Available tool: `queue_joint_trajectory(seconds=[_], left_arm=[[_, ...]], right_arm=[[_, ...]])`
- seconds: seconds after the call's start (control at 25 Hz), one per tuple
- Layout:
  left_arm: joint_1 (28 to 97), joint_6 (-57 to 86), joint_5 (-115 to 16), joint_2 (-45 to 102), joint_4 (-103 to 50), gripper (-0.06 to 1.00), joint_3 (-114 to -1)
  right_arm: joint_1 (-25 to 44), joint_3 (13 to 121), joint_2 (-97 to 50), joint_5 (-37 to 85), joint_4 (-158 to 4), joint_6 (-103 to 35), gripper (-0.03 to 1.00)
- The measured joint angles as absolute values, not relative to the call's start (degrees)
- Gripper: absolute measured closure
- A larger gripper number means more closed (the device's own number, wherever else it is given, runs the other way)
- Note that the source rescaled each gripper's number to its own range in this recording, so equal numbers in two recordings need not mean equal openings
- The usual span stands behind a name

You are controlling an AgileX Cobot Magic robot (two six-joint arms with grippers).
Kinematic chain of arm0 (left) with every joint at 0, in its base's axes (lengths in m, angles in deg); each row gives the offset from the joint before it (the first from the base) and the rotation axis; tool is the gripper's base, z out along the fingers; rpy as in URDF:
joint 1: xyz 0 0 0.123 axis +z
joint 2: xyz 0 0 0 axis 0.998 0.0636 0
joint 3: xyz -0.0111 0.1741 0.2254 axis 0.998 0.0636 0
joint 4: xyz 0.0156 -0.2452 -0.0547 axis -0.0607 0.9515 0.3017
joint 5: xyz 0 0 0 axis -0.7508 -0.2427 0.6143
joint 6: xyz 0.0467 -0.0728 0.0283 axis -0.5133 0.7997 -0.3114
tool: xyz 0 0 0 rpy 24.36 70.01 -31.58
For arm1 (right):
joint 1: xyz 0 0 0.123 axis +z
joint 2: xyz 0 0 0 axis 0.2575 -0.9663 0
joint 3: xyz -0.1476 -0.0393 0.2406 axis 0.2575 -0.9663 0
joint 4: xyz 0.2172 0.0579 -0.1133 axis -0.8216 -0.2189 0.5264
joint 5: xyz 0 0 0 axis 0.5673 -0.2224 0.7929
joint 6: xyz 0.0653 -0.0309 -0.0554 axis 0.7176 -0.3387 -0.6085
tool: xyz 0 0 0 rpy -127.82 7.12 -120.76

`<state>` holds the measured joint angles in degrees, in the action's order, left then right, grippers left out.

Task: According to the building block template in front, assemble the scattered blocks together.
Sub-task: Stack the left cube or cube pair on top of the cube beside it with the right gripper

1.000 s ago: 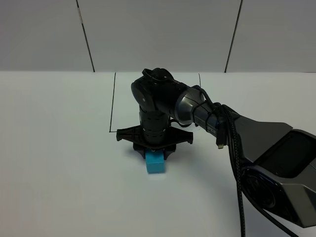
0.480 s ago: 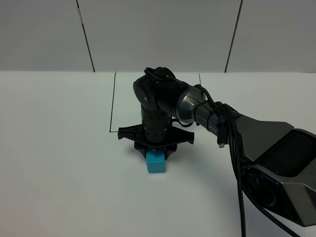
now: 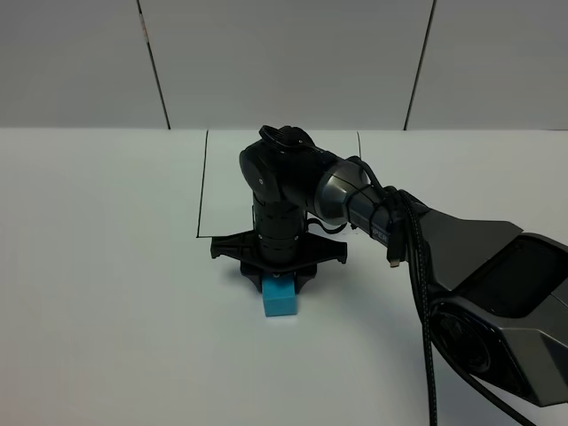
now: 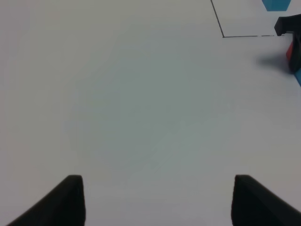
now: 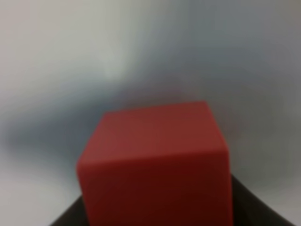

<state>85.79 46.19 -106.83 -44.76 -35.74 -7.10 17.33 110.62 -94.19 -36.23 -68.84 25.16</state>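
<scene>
R claw (image 3: 278, 282) pinching red cube (image 5: 155, 165) | just behind blue cube (image 3: 281, 299) on table (image 3: 106, 293) | L claw (image 4: 157, 197) spread, holds nothing | no readable text

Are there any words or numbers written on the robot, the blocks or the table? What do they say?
None can be read in any view.
Blue cube: plain faces, no letters or numbers.
Red cube: plain, and blurred in the right wrist view.
Robot arm: black and grey, no label that can be made out.
Table: only thin black lines, no writing.
</scene>
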Motion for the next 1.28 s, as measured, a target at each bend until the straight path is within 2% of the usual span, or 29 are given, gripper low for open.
queue_joint_trajectory(seconds=[0.12, 0.2, 0.28, 0.44, 0.48, 0.52, 1.04, 1.28], left_arm=[[85.79, 46.19, -106.83, -44.76, -35.74, 0.54, -7.10], [85.79, 46.19, -106.83, -44.76, -35.74, 0.54, -7.10], [85.79, 46.19, -106.83, -44.76, -35.74, 0.54, -7.10], [85.79, 46.19, -106.83, -44.76, -35.74, 0.54, -7.10], [85.79, 46.19, -106.83, -44.76, -35.74, 0.54, -7.10], [85.79, 46.19, -106.83, -44.76, -35.74, 0.54, -7.10], [85.79, 46.19, -106.83, -44.76, -35.74, 0.54, -7.10], [85.79, 46.19, -106.83, -44.76, -35.74, 0.54, -7.10]], right_arm=[[17.33, 110.62, -94.63, -36.23, -68.84, 25.36, 0.95], [17.33, 110.62, -94.63, -36.23, -68.84, 25.41, 0.90], [17.33, 110.62, -94.63, -36.23, -68.84, 25.41, 0.70], [17.27, 110.62, -94.63, -36.30, -68.84, 25.43, 0.11], [17.27, 110.67, -94.63, -36.30, -68.84, 25.43, 0.02], [17.27, 110.67, -94.63, -36.30, -68.84, 25.43, -0.02], [16.42, 115.05, -88.74, -36.18, -69.58, 23.49, -0.03], [9.55, 115.12, -81.40, -36.29, -69.67, 17.23, -0.03]])
